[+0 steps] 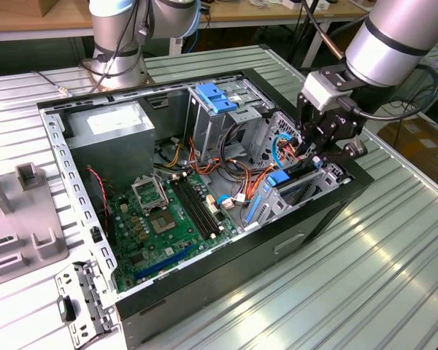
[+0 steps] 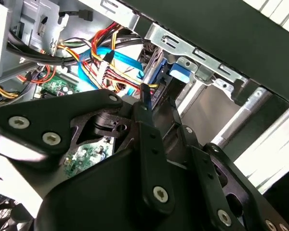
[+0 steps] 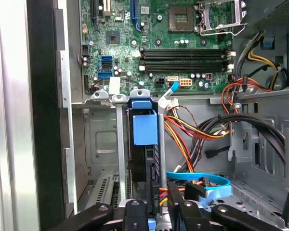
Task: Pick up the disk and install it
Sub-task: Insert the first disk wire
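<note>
Blue-railed disk (image 3: 144, 144) in bay, cables (image 3: 192, 130) beside tool (image 1: 323, 149)

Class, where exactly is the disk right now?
In the first wrist view, the disk stands on edge in the case's drive bay, beside the motherboard.

A robotics lab: an open computer case (image 1: 204, 189) lies on a ribbed metal surface (image 1: 365, 248), two robot arms (image 1: 120, 36) mounted beside it, with wooden workbenches (image 1: 29, 18) and cables behind.
</note>
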### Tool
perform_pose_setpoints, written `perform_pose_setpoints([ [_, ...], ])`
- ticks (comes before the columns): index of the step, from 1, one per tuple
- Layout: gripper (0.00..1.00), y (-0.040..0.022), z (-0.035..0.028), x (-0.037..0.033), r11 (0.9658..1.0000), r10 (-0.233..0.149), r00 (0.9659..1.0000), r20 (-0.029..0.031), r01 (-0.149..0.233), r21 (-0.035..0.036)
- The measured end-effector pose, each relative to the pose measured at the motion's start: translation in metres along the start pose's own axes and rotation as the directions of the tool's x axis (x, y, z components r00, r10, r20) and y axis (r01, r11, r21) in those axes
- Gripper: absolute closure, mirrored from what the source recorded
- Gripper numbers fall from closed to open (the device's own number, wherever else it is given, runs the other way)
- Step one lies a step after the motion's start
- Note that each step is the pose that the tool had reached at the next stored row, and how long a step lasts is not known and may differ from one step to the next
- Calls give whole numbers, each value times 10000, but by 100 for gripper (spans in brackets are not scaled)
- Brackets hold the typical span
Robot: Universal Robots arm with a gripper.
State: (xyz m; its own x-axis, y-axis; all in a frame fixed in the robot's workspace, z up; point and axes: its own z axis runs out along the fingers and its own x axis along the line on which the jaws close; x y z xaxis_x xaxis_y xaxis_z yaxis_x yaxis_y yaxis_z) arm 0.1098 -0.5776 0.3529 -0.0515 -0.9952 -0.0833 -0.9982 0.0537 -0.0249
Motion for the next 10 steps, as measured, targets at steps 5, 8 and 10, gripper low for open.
perform_pose_setpoints([
  [5, 69, -7, -13, -32, 10000, 0, 10000, -1, 0, -10],
  [8, 89, -37, 5, -47, 10000, 7, 10000, -7, -7, -83],
  [10, 89, -46, 21, -47, 9999, 9, 10000, -8, -9, -117],
])
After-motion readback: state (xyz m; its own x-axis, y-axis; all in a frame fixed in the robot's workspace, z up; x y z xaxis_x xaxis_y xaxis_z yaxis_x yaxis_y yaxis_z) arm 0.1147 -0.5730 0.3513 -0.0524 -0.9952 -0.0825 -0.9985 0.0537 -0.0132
